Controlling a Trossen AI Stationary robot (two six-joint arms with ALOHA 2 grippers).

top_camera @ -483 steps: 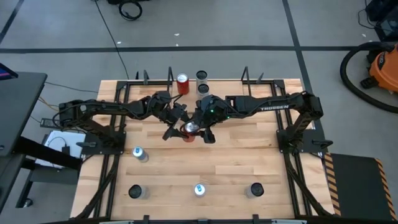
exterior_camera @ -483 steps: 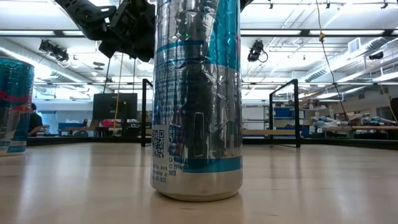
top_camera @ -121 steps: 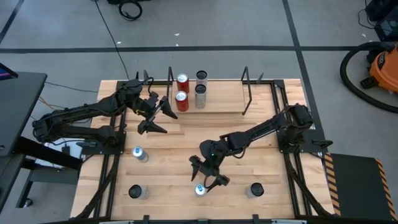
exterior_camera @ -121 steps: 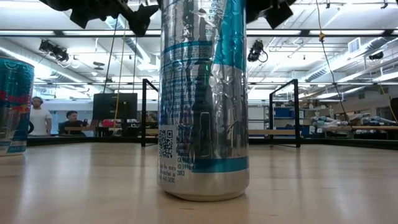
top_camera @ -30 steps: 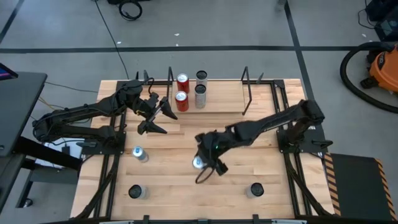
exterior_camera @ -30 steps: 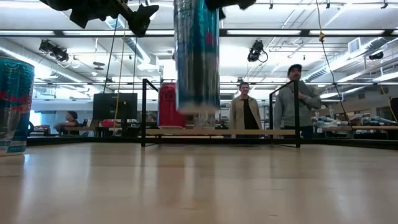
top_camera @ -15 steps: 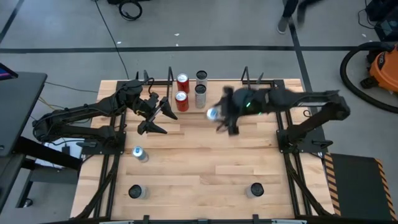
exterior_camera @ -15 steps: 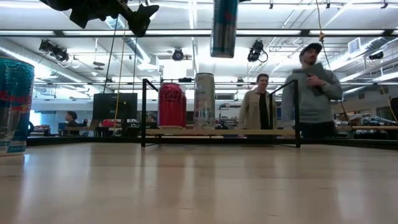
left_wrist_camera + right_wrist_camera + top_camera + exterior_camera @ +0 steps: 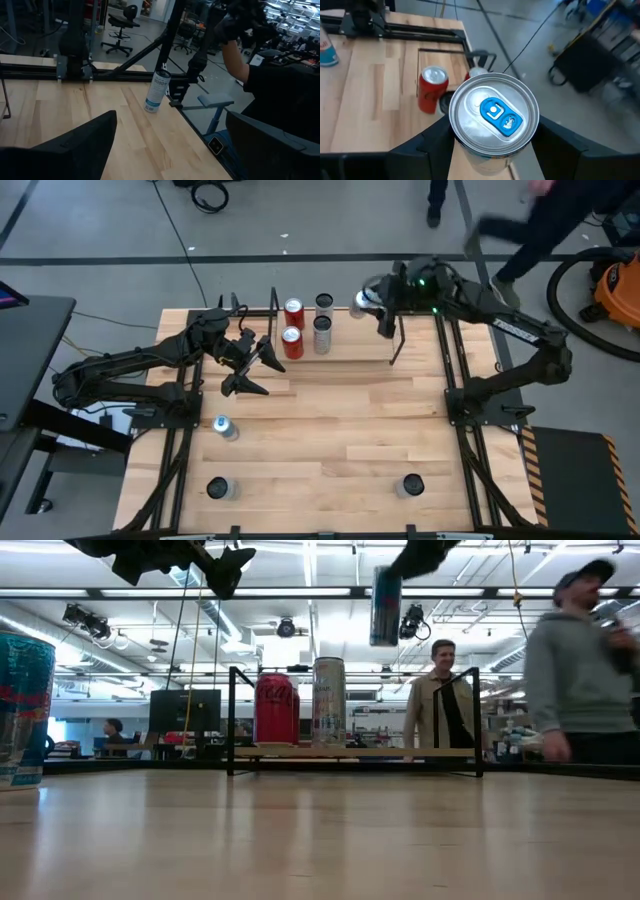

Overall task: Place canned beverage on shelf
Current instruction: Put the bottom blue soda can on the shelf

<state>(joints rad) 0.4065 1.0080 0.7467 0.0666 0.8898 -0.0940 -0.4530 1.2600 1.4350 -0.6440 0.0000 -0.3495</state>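
A silver canned beverage with a blue tab [image 9: 493, 114] hangs in my right gripper [image 9: 366, 303], which is shut on it high over the right part of the shelf [image 9: 400, 358]. In the low view the can [image 9: 385, 606] hangs well above the shelf's wood board [image 9: 400, 752]. On the shelf's left part stand two red cans [image 9: 293, 313] [image 9: 291, 342] and two silver cans [image 9: 324, 304] [image 9: 321, 335]. My left gripper [image 9: 256, 369] waits open, above the table just left of the shelf, with nothing between its fingers. My right gripper pinches the can's side wall just under the top rim [image 9: 470, 150] between its two fingers [image 9: 434, 146], one on each opposite side. It comes from the table's right, slanting down. The can hangs about upright, top up, clear of the shelf and table.
Loose cans stand on the table at the near left [image 9: 224, 427] [image 9: 218, 488] and near right [image 9: 411, 485]; one looms at the low view's left edge [image 9: 22, 705]. People walk beyond the far edge [image 9: 540, 215] [image 9: 585, 670]. Black rails [image 9: 458, 380] run along both sides.
My right gripper has carried the can up from low over the table's near middle, then toward the far edge and right, until it hangs above the shelf's right part. The can stays about upright in the hold. People have moved behind the table.
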